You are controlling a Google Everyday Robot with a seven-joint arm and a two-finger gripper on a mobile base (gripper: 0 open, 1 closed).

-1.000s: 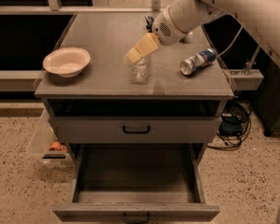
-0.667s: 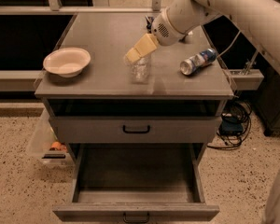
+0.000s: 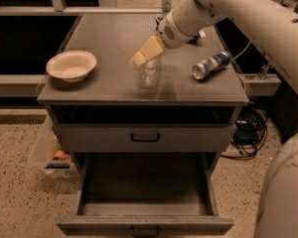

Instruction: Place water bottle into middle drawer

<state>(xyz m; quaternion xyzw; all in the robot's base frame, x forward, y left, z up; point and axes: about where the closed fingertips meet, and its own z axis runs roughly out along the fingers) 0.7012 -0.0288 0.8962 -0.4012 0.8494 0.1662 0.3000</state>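
The water bottle (image 3: 150, 74) stands upright on the cabinet top (image 3: 114, 38), near its front middle. It is clear and ribbed, and its top is hidden behind the gripper. My gripper (image 3: 146, 51), cream-coloured at the end of the white arm, sits right at the bottle's top, reaching in from the upper right. The middle drawer (image 3: 144, 225) is pulled out wide, and its grey inside (image 3: 144, 187) holds nothing that I can see.
A white bowl (image 3: 71, 65) sits at the left of the cabinet top. A blue-and-silver can (image 3: 211, 65) lies on its side at the right. The taller drawer with a black handle (image 3: 145, 138) is closed. A clear bin (image 3: 47, 155) stands on the floor at the left, and cables (image 3: 248, 133) lie at the right.
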